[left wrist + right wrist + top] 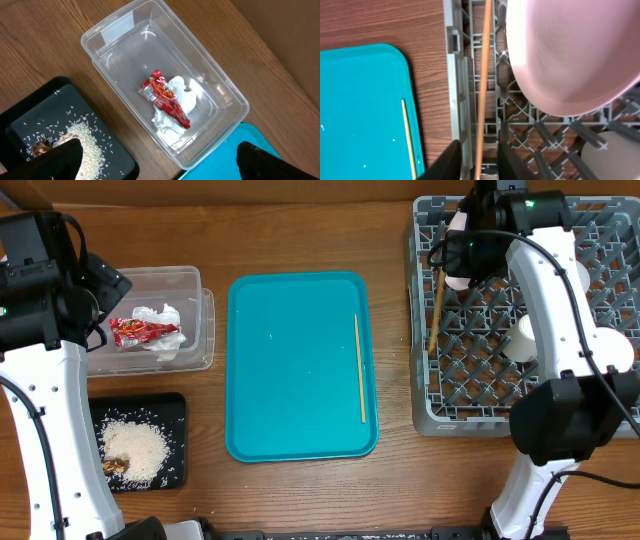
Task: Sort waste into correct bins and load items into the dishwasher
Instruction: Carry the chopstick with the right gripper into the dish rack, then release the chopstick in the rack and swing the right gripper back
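Note:
My right gripper [479, 160] hangs over the left edge of the grey dishwasher rack [454, 75]. A wooden chopstick [484, 75] runs between its fingers with a small gap on each side, so the gripper is open. This chopstick [436, 310] lies along the rack's left side. A pink plate [570, 55] stands in the rack beside it. A second chopstick [359, 368] lies on the teal tray [290, 360]. My left gripper [160, 156] is wide open and empty above the clear tub [220, 85], which holds the red wrapper [167, 100] and the tissue [182, 97].
The black tray [175, 408] at front left holds rice [135, 445] and brown bits [113, 466]. A white cup [522, 338] sits in the rack [600, 410]. A pale round dish [620, 155] shows at the lower right of the right wrist view.

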Tool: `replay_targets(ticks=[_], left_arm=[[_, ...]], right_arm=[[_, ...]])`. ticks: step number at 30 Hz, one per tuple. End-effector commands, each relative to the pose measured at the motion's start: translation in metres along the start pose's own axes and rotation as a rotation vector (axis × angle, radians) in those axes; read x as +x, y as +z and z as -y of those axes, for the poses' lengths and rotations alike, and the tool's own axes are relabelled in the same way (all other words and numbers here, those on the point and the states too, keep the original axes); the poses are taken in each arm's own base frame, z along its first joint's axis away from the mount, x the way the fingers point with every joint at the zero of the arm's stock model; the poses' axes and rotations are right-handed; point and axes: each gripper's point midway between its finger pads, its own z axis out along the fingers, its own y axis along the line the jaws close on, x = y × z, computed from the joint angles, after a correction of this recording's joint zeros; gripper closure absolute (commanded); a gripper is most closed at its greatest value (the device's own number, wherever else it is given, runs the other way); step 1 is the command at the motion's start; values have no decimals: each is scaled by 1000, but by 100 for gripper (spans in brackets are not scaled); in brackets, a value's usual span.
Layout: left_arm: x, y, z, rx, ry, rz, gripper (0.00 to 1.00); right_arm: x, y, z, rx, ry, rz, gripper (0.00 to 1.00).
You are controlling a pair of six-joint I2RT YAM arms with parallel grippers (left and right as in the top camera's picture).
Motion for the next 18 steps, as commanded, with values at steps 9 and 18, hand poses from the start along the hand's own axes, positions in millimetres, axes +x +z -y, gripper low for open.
replay_targets(ticks=[9,18], left_arm=[[-2,-1,2,8,8,4,0],[-2,-1,2,8,8,4,0]], right_arm=[[18,24,-15,-55,17,-110,68],[54,16,-82,-176,-97,-204,64]])
